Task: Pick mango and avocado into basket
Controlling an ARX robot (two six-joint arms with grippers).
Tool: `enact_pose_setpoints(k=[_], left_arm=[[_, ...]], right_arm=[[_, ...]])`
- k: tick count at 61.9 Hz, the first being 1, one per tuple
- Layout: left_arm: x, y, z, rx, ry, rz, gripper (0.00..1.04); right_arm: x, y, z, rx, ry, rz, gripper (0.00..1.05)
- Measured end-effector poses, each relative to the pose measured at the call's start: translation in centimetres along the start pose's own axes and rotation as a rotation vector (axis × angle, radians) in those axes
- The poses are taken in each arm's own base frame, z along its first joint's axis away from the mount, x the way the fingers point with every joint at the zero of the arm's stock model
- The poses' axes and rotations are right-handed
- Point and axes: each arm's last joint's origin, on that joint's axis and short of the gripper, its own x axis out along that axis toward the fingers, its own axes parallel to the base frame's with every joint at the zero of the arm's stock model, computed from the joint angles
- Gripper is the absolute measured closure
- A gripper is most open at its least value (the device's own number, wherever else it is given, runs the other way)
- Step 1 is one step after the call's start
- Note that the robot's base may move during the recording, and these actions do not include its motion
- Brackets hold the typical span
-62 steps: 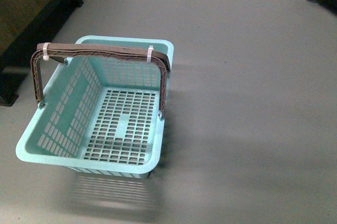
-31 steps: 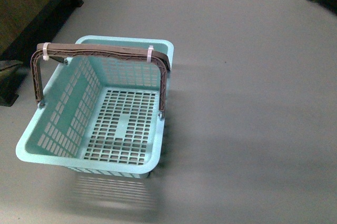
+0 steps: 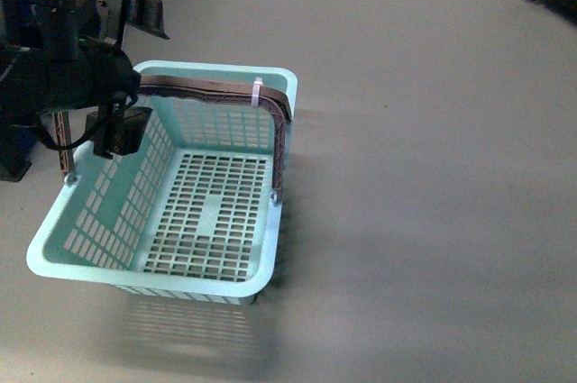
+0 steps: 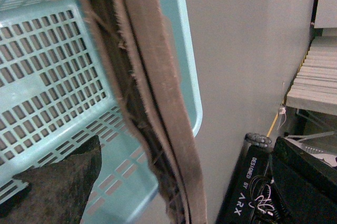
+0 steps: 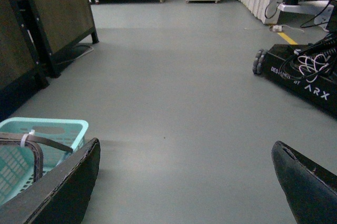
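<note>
- The blue basket [image 3: 225, 68] sits on the grey floor [image 3: 433, 176]. Its brown handle [image 3: 212, 88] is swung up across the far end, with a white zip tie [image 3: 257, 92] on it.
- The left arm [image 3: 72, 77] hangs over the handle's left end. Its hand [image 4: 187, 147] is spread wide, and the handle shows between the fingers. I cannot tell whether they touch it.
- The right hand [image 5: 185, 145] is held back, facing open floor, fingers [image 5: 58, 192] wide apart, with the basket off to the left.
- A black wheeled robot base [image 5: 305, 76] stands well away.
</note>
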Motion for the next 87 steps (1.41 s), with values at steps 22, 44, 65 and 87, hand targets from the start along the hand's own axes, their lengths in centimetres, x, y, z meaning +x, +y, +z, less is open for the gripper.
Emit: enact_pose_setpoints(k=[22,44,65,87], left_arm=[[3.5,-0.4,-2.0,0.031,-0.004,0.031,0.12],[3.8,-0.2,-2.3,0.017,-0.030,0.073,0.69],[-0.7,-1.0,-2.0,-0.061,-0.035,0.121,0.89],[-14.1,-7.1,1.8,-0.115,-0.083,-0.034,0.89]], right_arm=[[0.0,0.0,0.0,0.000,0.000,0.000,0.09],[0.0,0.0,0.0,0.000,0.000,0.000,0.09],[0.0,0.0,0.0,0.000,0.000,0.000,0.09],[0.0,0.0,0.0,0.000,0.000,0.000,0.09]])
